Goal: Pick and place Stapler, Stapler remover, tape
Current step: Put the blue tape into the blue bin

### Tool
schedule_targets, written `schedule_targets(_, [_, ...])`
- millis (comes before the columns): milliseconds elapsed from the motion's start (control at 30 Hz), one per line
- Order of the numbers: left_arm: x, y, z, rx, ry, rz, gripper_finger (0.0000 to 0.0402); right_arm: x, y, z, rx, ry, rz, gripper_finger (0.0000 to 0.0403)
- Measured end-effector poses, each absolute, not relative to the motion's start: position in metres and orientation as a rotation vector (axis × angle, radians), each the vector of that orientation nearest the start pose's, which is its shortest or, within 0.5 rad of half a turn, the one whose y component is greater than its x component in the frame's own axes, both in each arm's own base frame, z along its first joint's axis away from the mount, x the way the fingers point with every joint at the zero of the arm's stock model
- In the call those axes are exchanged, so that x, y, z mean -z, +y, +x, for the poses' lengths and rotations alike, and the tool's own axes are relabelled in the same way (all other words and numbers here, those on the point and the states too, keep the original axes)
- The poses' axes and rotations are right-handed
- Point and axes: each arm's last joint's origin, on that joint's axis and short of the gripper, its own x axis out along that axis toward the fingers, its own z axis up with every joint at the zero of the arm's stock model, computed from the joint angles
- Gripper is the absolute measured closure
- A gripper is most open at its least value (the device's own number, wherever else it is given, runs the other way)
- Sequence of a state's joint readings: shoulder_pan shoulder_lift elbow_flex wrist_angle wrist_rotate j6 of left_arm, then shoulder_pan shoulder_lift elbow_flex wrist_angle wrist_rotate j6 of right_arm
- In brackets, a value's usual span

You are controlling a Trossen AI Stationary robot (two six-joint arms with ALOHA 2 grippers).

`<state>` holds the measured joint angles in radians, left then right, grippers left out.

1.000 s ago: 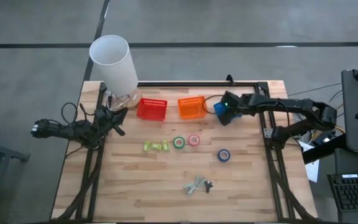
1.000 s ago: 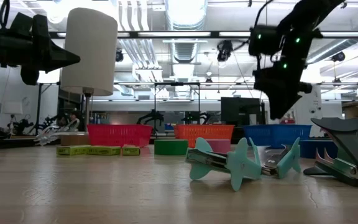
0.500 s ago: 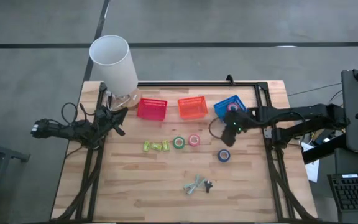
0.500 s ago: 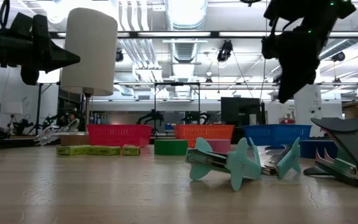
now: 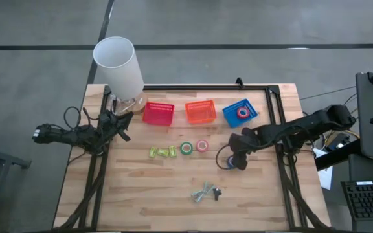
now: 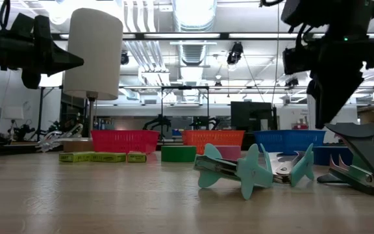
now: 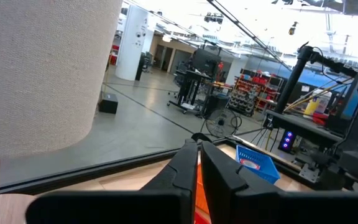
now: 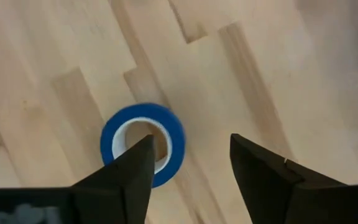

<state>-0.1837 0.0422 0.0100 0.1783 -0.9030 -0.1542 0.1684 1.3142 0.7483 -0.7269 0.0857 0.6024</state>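
Count first: 3 baskets along the far edge of the table point(image 5: 141, 194), one red point(image 5: 158, 113), one orange point(image 5: 200, 111), one blue point(image 5: 240, 112). 4 tape rolls total. Red roll point(image 5: 243, 112) sits inside the blue basket. Green roll point(image 5: 186, 148) and pink roll point(image 5: 202, 145) sit side by side mid-table, just in front of the orange basket. Blue roll point(image 8: 143, 142) lies flat on the wood, mostly hidden under the R arm in the high view. 3 small yellow-green staplers point(image 5: 162, 152) sit end to end, left of the green roll. Near the front edge, 3 removers: 2 teal point(image 6: 239, 170) and 1 dark one point(image 6: 356, 162). 1 white lamp point(image 5: 118, 65) at the far left corner.

R gripper point(image 8: 188, 168) hangs right over the blue roll, fingers spread wide, nothing between them. L gripper point(image 7: 199, 163) is parked over the table's left side near the lamp, fingers pressed together, empty.

No readable labels or writing on anything.
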Motion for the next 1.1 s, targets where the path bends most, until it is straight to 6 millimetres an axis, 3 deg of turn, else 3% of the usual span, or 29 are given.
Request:
schedule_targets(633, [-0.179, 0.006, 0.09, -0.708, -0.184, -0.225, 0.0377, -0.136, 0.037, 0.231, 0.378, 1.464, 0.293, 0.0211])
schedule_targets(867, [-0.179, 0.006, 0.09, -0.708, -0.183, -0.225, 0.0376, -0.139, 0.036, 0.229, 0.364, 1.461, 0.288, 0.0282])
schedule_targets(1100, [-0.179, 0.006, 0.09, -0.707, -0.183, -0.224, 0.0378, -0.155, 0.031, 0.225, 0.35, 1.394, 0.293, 0.0371])
